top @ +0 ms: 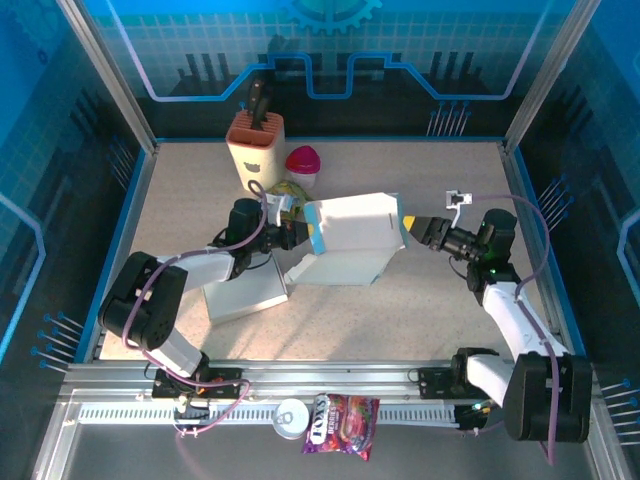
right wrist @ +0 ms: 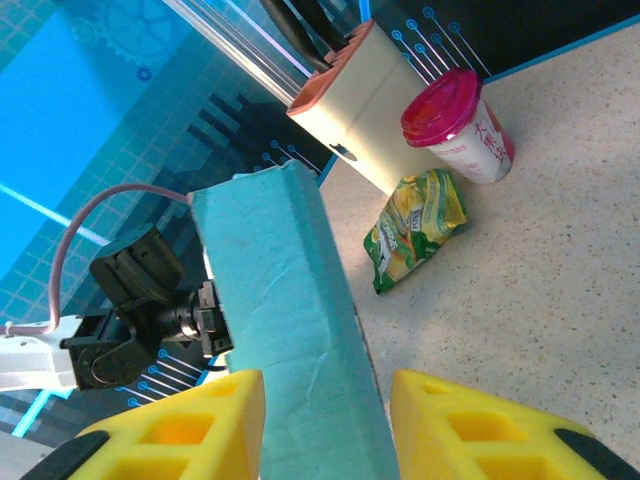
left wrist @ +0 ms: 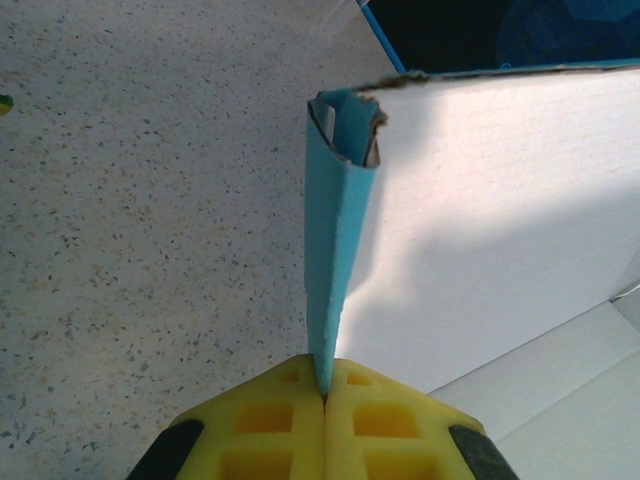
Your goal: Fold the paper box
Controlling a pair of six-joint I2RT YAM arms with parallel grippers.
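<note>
Arms, two; tools, two, with yellow pads. Paper box [top: 355, 235], one: white faces, teal-blue edges and flaps, partly formed, held tilted between the two tools, its lower corner down at the table [top: 430, 310]. Left tool [left wrist: 325, 395]: closed, pads pinching the thin blue flap of the box [left wrist: 480, 230], which rises edge-on straight ahead of the pads with its torn tip uppermost; the broad white face spreads to the right of that tool. Right tool [right wrist: 328, 390]: part open astride the box, one pad on each side of its teal wall [right wrist: 290, 330], which runs up and away from the tool. Flat white card [top: 245, 290], one, lying on the table under the left arm, on the near side of the left tool [top: 290, 232]. Knife block [top: 255, 145], one, cream with an orange top and dark handles standing out of it, beyond the left tool. Cup [top: 303, 165] with pink lid, one, just beside the block. Green snack packet [top: 285, 195], one, lying between the cup and the left tool. Tin [top: 290, 417], one, and purple sweet bag [top: 340, 423], one, side by side on the metal rail at the arm bases, well behind both tools. Table: pale speckled top with blue edging. Enclosure: blue translucent panels printed with grid and gear, in aluminium posts
</note>
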